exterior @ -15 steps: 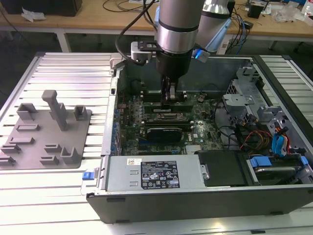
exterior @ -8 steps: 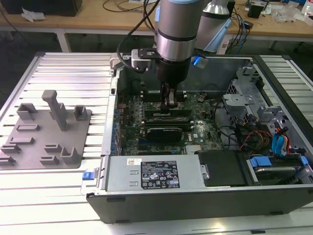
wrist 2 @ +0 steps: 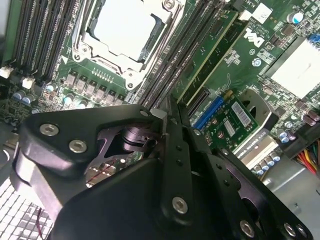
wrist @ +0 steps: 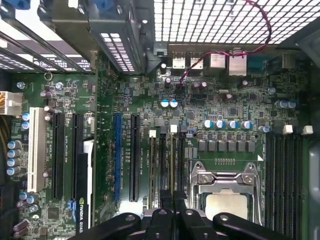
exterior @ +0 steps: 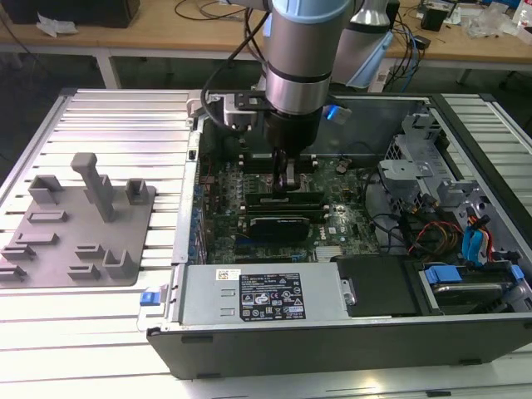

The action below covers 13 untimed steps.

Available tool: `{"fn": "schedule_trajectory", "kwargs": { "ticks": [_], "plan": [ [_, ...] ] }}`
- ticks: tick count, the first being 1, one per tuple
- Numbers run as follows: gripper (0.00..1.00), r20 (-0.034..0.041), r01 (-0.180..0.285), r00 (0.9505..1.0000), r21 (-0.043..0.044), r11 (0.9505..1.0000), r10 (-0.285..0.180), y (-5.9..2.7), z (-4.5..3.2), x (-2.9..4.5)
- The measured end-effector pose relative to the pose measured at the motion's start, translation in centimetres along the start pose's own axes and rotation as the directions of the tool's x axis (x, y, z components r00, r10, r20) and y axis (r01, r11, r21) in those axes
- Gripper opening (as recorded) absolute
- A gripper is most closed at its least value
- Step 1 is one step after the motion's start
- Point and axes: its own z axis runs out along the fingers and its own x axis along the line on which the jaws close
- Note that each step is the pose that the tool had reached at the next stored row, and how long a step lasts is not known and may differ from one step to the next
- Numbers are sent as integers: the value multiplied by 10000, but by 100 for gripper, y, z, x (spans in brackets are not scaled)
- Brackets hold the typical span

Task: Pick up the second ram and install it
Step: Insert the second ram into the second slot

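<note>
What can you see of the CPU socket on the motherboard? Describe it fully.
The CPU socket is a square frame of silvery metal, lying flat on the green motherboard. Its retaining plate looks closed around a pale, matte chip cover in the middle. Long black memory slots run along two opposite sides. Nothing visibly touches its top.
</note>
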Motion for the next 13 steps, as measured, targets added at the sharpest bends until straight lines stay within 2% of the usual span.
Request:
{"fn": "schedule_trajectory", "kwargs": {
  "ticks": [6, 13],
  "plan": [
    [9, 0, -21, 10000, 0, 10000, 21, -14, 55, 0],
    [9, 7, -176, 9998, 0, 9998, 176, -30, 80, -5]
  ]
}}
